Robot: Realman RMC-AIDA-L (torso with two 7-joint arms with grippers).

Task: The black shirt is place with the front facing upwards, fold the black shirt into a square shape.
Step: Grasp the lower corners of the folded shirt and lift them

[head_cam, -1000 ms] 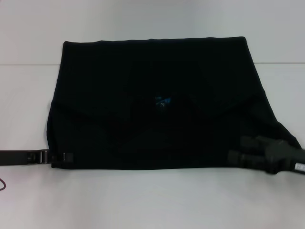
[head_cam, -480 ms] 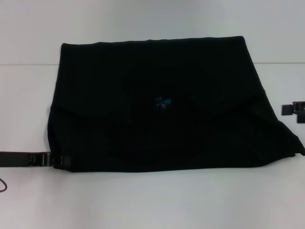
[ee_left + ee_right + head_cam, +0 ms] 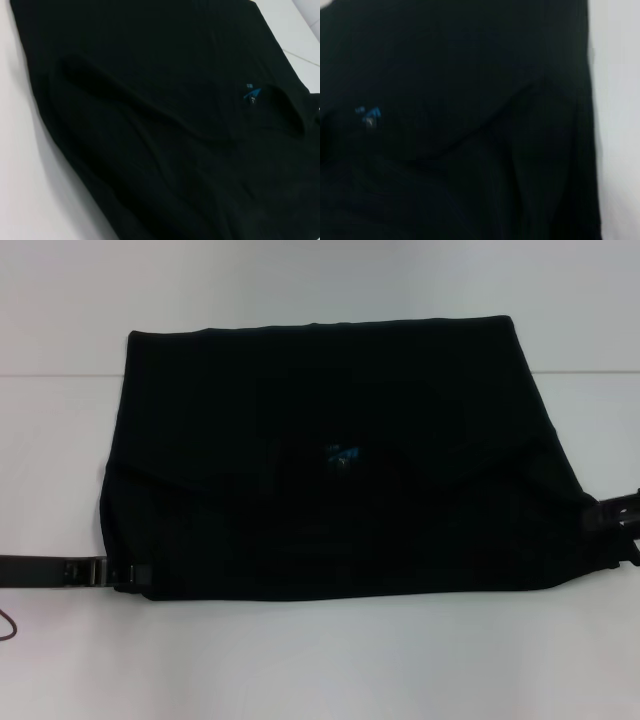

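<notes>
Black shirt (image 3: 320, 450) flat on white worktop (image 3: 320, 660), partly folded, blue neck label (image 3: 342, 452) up. Soft, light, floppy cloth; take hold at near corners. Left gripper (image 3: 125, 572) at near-left hem, right gripper (image 3: 622, 515) at near-right edge; fingers' opening: cannot tell.

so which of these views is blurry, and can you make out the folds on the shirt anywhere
Right wrist view is soft: the blue neck label smears and folds barely read. Left wrist view is sharpest, showing a raised crease across the black shirt. Head view is evenly lit; the shirt is near featureless black, with the left gripper and right gripper merging into its edges.
</notes>
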